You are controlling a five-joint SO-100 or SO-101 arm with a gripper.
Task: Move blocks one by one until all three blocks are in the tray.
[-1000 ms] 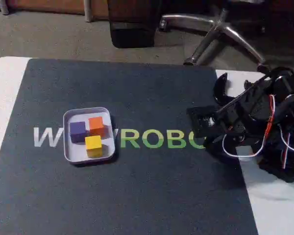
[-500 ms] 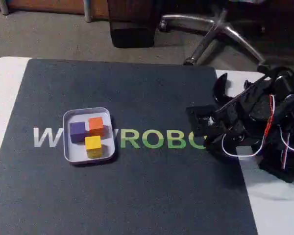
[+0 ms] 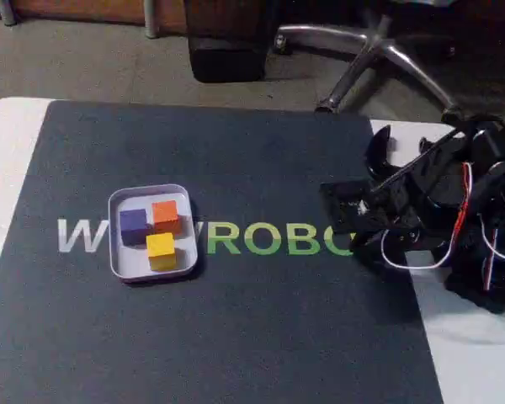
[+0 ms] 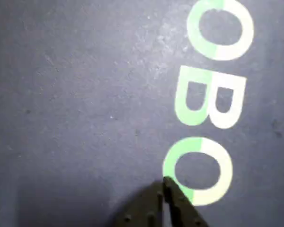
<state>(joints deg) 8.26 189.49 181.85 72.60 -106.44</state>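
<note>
The pale tray (image 3: 118, 252) lies on the dark mat, left of centre in the fixed view. Three blocks sit inside it: the purple block (image 3: 133, 225) at the left, the orange block (image 3: 166, 215) beside it, and the yellow block (image 3: 160, 249) in front of them. The black arm (image 3: 438, 210) is folded up at the mat's right edge, far from the tray. In the wrist view my gripper (image 4: 163, 185) pokes in from the bottom edge, shut with nothing between its fingertips, just above the mat beside a green-white letter O (image 4: 199, 176).
The dark mat (image 3: 236, 320) with its green-white lettering covers most of the white table (image 3: 4, 143). A chair base (image 3: 379, 59) and a dark bin (image 3: 227, 42) stand on the floor behind the table. Red and white wires (image 3: 467, 210) hang on the arm.
The arm has settled only slightly at the right edge. The tray and the blocks have not moved.
</note>
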